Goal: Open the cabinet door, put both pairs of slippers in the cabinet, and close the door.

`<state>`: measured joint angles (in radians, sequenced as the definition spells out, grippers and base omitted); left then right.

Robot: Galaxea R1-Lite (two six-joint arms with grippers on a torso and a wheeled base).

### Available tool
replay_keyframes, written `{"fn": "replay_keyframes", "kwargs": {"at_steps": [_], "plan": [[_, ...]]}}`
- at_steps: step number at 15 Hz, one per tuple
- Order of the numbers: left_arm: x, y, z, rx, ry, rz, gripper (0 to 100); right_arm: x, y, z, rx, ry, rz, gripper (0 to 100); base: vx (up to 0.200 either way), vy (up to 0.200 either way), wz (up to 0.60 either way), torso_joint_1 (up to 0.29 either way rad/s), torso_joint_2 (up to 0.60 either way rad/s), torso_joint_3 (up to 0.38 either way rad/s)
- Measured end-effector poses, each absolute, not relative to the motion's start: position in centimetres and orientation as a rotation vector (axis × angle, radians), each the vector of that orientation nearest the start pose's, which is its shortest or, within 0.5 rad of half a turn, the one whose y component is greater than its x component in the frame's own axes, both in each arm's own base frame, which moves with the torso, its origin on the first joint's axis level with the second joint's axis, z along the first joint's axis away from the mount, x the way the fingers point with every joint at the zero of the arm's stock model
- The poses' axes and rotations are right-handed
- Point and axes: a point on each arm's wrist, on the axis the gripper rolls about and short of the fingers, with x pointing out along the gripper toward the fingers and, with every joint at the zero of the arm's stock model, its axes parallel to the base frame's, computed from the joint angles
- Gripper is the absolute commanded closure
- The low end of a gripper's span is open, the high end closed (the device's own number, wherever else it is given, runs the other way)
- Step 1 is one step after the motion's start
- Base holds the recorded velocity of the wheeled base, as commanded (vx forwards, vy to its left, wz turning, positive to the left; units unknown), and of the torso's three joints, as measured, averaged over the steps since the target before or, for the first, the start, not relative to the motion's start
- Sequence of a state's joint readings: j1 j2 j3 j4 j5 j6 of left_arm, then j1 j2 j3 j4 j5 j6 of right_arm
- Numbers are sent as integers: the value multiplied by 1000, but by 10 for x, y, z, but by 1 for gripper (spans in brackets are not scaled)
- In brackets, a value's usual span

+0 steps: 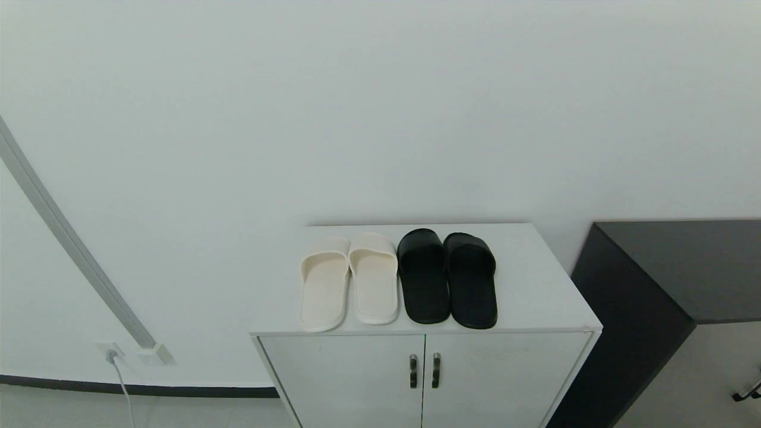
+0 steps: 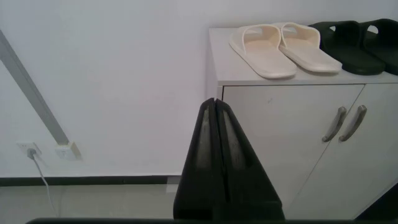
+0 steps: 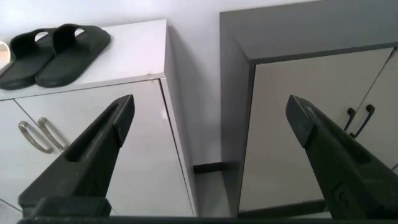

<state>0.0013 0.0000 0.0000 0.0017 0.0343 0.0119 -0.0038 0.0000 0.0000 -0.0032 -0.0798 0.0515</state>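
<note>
Cabinet (image 1: 538, 285) opening is judged to be the step in hand: the left door (image 1: 345, 380) and the right door (image 1: 499, 374) are both shut, and nothing of the task is yet done. The white slippers (image 1: 349, 282) and the black slippers (image 1: 447, 279) are laid side by side on the cabinet's top, heels at its front edge. The left handle (image 1: 413, 371) and the right handle (image 1: 436, 370) are set upright, just beside each other, one on either side of the middle seam.

The right gripper (image 3: 210, 102) is spread wide and nothing is held in it. The left gripper (image 2: 215, 102) is closed finger against finger, also with nothing held. Both are seen well apart from the doors.

The right gripper is best used as it is, since no spreading is needed. One handle only should be taken. Because the two stand so close, one finger must be slid into the narrow gap between them without the neighbour being caught. Once clasped, the bar should be drawn along an arc about the hinge, presumably at the door's outer edge, so that the grip is not twisted off. The pull should be kept gentle, lest the slippers be shaken off the top. The dark cabinet (image 1: 654, 267) near the right side should be minded if the right door is swung wide.
</note>
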Motion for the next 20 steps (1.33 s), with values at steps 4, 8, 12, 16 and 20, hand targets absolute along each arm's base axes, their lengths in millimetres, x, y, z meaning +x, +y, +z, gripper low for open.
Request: {"fn": "replay_keyframes", "kwargs": {"at_steps": [4,8,12,16,20], "plan": [[-23,1,75,16,2,36,100,-23,-2,76,44,-8,-84,0,0,0,0,0,0,0],[-23,1,75,15,2,35,100,-30,-1,121,109,-89,-48,0,0,0,0,0,0,0],[-23,1,75,14,2,30,100,4,2,142,104,132,107,0,0,0,0,0,0,0],[-23,1,75,14,2,30,100,63,14,170,143,271,251,0,0,0,0,0,0,0],[-23,1,75,15,2,27,100,115,69,188,163,342,340,0,0,0,0,0,0,0]]}}
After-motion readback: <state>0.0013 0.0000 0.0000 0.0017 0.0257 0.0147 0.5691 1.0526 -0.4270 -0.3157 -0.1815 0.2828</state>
